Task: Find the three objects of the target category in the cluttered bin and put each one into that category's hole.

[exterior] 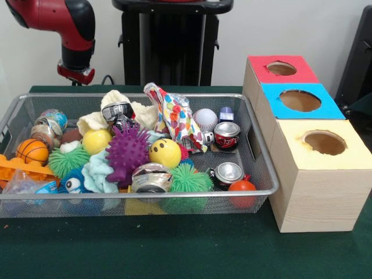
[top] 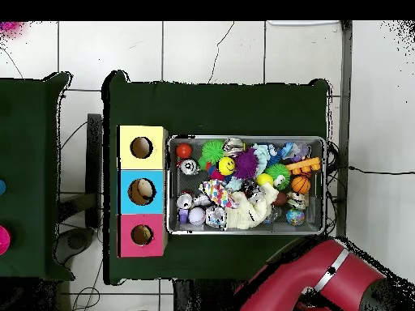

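A wire mesh bin (exterior: 174, 193) (top: 327, 186) holds a jumble of toys. Among them are drink cans: a red can (exterior: 226, 135), a silver-topped can (exterior: 226, 173) and a crushed can (exterior: 150, 179). Balls lie there too: a yellow smiley ball (exterior: 165, 153), a basketball (exterior: 32, 151), a baseball (exterior: 205, 119) and an orange ball (exterior: 242, 187). A purple spiky ball (exterior: 127, 152) sits mid-bin. Beside the bin stand three wooden boxes with round holes: red top (exterior: 258, 65), blue top (exterior: 273, 96), yellow top (exterior: 354, 154). Only the red arm (exterior: 64, 23) (top: 324, 279) shows, drawn back from the bin; its gripper is out of sight.
Green spiky toys (exterior: 187, 181), a blue fuzzy toy (exterior: 99, 171), a spotted wrapper (exterior: 177, 119) and cream cloth pieces (exterior: 145, 113) crowd the bin. An orange plastic piece (exterior: 20, 170) lies at one end. Green cloth (exterior: 174, 244) covers the table.
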